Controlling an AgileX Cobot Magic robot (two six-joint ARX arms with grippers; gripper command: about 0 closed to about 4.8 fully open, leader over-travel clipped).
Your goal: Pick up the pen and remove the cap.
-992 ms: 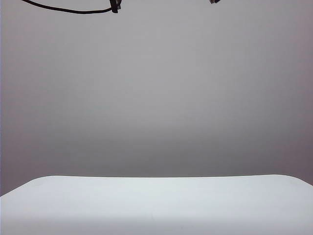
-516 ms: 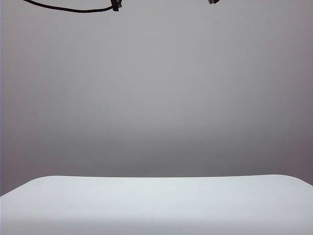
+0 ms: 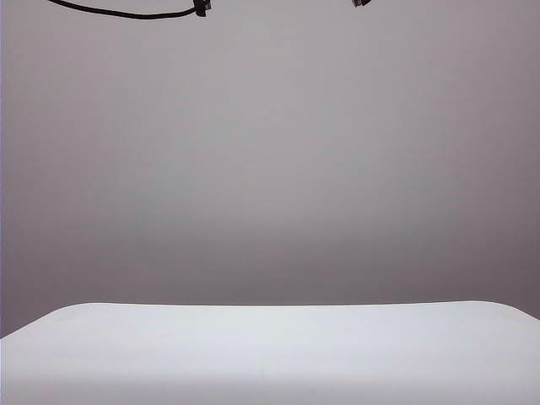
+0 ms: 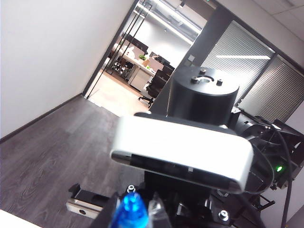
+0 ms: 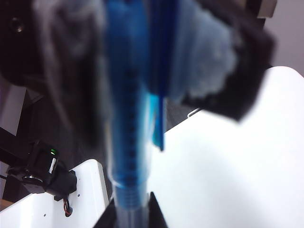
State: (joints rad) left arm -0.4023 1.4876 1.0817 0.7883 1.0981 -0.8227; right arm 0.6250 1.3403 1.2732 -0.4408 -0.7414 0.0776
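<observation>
In the exterior view only the bare white table (image 3: 270, 350) before a grey wall is seen, with a black cable (image 3: 126, 12) and small dark arm parts at the upper edge; neither gripper nor pen is shown there.

In the right wrist view the right gripper (image 5: 156, 80) is seen very close and blurred; its fingers (image 5: 223, 71) are pressed together upon the lower end of the barrel, while the blue clip hangs by the left gripper; the translucent blue barrel is seen running out from between the fingers towards the left gripper.

In the left wrist view the left gripper (image 4: 135, 213) is seen at the frame's edge, its fingers closed on the pen's blue end (image 4: 129, 211); a silver camera (image 4: 183, 152) on the other arm fills the middle, with an office corridor beyond.
</observation>
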